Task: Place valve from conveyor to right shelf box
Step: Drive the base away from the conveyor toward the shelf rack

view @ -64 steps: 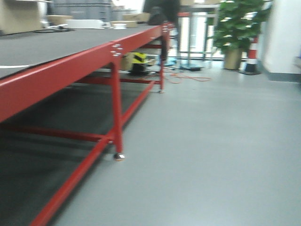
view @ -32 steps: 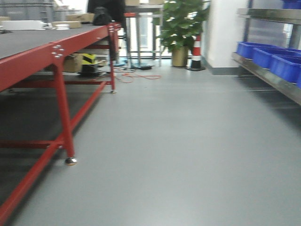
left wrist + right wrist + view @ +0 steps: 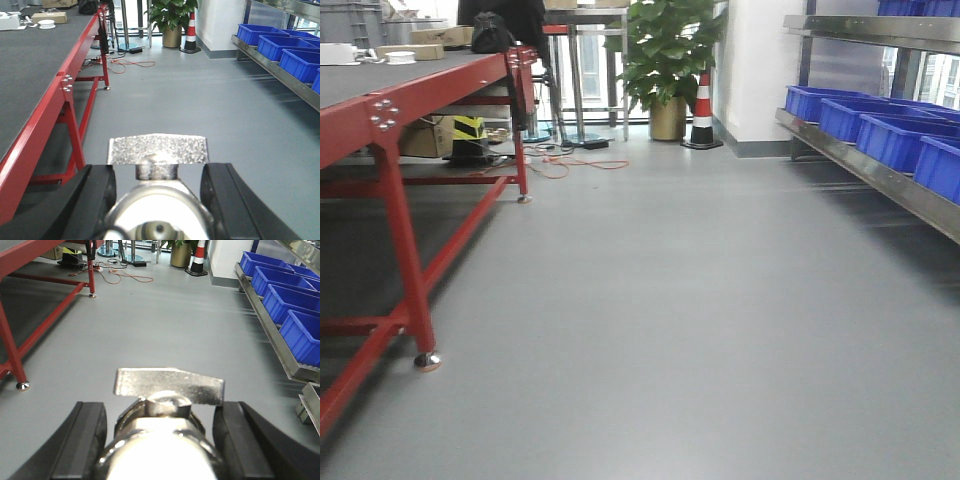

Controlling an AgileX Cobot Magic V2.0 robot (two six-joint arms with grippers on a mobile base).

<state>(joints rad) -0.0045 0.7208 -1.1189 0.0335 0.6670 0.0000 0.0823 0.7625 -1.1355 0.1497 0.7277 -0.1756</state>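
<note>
A silver valve (image 3: 157,149), lever pointing up, sits between the black fingers (image 3: 95,197) of my left gripper (image 3: 159,172), which is shut on it. My right gripper (image 3: 160,415) is shut on a second valve (image 3: 170,385) in the same way. Both are held above the grey floor in the aisle. The conveyor (image 3: 360,85), a dark grey belt on a red frame, runs along the left. The stainless shelf (image 3: 880,175) runs along the right and carries blue boxes (image 3: 890,140). In the right wrist view the shelf (image 3: 280,357) and its boxes (image 3: 300,335) are close on the right.
A potted plant (image 3: 665,60), a red-and-white cone (image 3: 702,110) and a metal stand (image 3: 585,70) are at the far end of the aisle. Orange cables (image 3: 565,165) lie on the floor there. Cartons (image 3: 47,17) rest on the conveyor's far end.
The front view has swung to the right. The conveyor has slid toward the left edge, and the shelf with its blue boxes has come into view on the right.
</note>
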